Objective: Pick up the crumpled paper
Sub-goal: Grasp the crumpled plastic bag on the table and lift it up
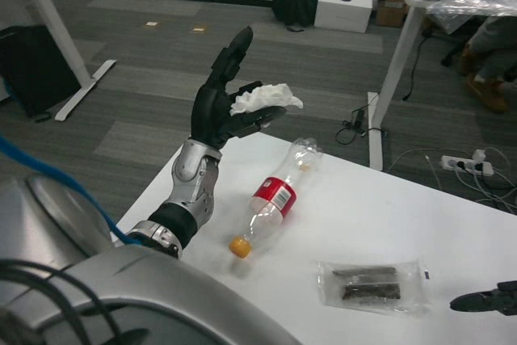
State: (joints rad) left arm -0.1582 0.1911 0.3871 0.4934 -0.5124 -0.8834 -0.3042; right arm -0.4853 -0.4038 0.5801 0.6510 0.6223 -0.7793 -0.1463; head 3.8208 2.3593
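Note:
The crumpled white paper point(265, 98) is off the table, raised above its far left corner. My left hand point(224, 101) holds it between the thumb and the fingers, with the upper fingers stretched upward behind it. The silver left forearm point(192, 182) rises steeply from the lower left. Only the black fingertips of my right hand point(486, 300) show at the right edge, low over the table, and their pose is not clear.
On the white table point(380, 224) lie an empty plastic bottle point(271, 198) with a red label and orange cap, and a clear packet point(373, 284) with dark contents. A white box point(345, 9) and table legs stand on the grey floor beyond. A person's legs point(489, 54) show at top right.

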